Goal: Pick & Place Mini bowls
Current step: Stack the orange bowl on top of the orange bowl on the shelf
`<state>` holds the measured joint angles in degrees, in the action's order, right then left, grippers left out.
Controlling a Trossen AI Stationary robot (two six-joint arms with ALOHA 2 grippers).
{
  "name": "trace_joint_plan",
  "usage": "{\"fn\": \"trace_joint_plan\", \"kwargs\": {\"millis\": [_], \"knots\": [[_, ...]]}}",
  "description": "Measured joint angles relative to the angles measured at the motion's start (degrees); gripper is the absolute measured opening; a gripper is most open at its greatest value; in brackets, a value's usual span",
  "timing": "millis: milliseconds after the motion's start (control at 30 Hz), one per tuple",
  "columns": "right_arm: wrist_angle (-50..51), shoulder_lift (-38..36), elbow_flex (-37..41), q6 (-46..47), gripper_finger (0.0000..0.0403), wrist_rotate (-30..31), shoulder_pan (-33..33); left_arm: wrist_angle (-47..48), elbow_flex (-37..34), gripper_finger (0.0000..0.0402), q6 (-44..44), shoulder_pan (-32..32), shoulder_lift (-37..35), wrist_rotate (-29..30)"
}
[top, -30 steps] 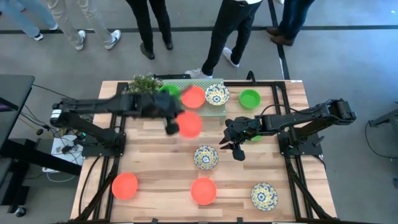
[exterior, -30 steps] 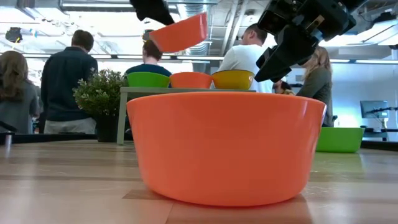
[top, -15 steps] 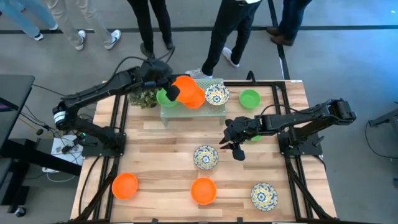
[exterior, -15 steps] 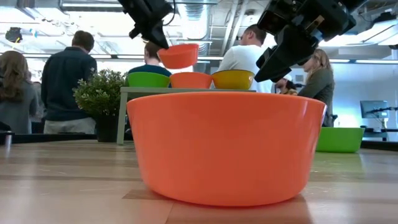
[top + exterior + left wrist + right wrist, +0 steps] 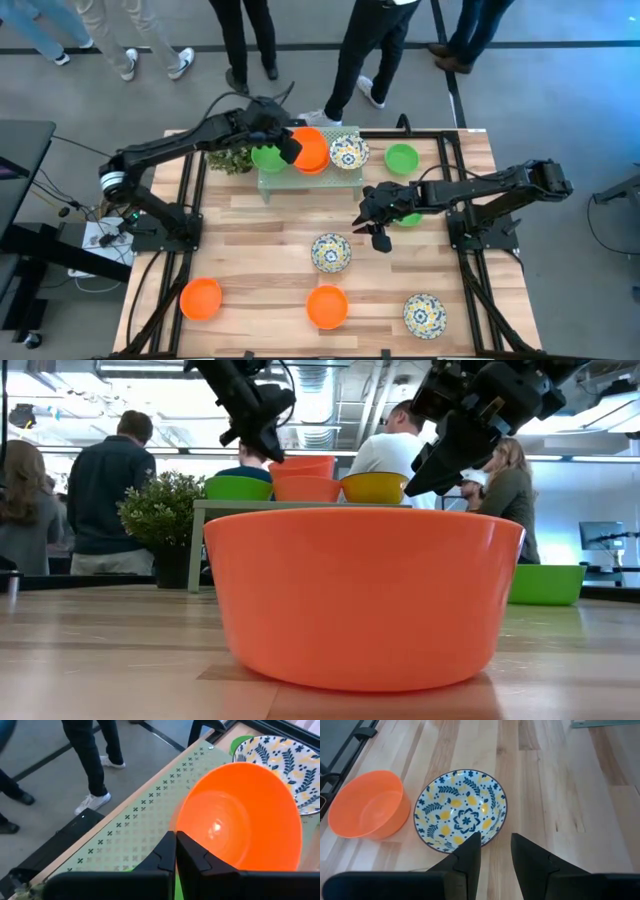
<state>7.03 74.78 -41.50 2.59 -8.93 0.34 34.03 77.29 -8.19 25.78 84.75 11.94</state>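
My left gripper [image 5: 290, 148] reaches over the pale green stand [image 5: 264, 184] at the far edge, shut on an orange mini bowl [image 5: 312, 150]. That bowl sits in a second orange bowl [image 5: 307, 489], between a green bowl [image 5: 267, 156] and a floral bowl [image 5: 348, 152] on the stand. My right gripper [image 5: 495, 852] hangs open above the table's middle. Just beyond its fingertips, on the wood, is another floral bowl [image 5: 461, 810]. My left gripper pinches the orange bowl's rim [image 5: 178, 826] on the side nearest the wrist. One finger [image 5: 196, 860] is inside the bowl and the other outside. The fingers slant down from the table's left. The bowl stays upright, nested on the orange bowl below it.
A bushy plant [image 5: 232, 158] stands left of the stand. A green bowl [image 5: 402, 158] lies at the far right. Two orange bowls [image 5: 201, 299] [image 5: 327, 306] and a floral bowl [image 5: 424, 314] lie near the front edge. People stand beyond the far edge.
My left gripper has carried the orange bowl from above the table's middle toward the far edge. It has then lowered the bowl onto the orange bowl on the stand. The bowl was tilted and is now level.
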Motion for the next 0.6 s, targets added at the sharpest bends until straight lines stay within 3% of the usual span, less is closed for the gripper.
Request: {"fn": "trace_joint_plan", "kwargs": {"millis": [600], "knots": [[0.3,0.0,0.0,-0.1,0.0102,0.0,-0.2,-1.1,0.0,0.0018,0.2,0.0,1.5,-3.3]]}}
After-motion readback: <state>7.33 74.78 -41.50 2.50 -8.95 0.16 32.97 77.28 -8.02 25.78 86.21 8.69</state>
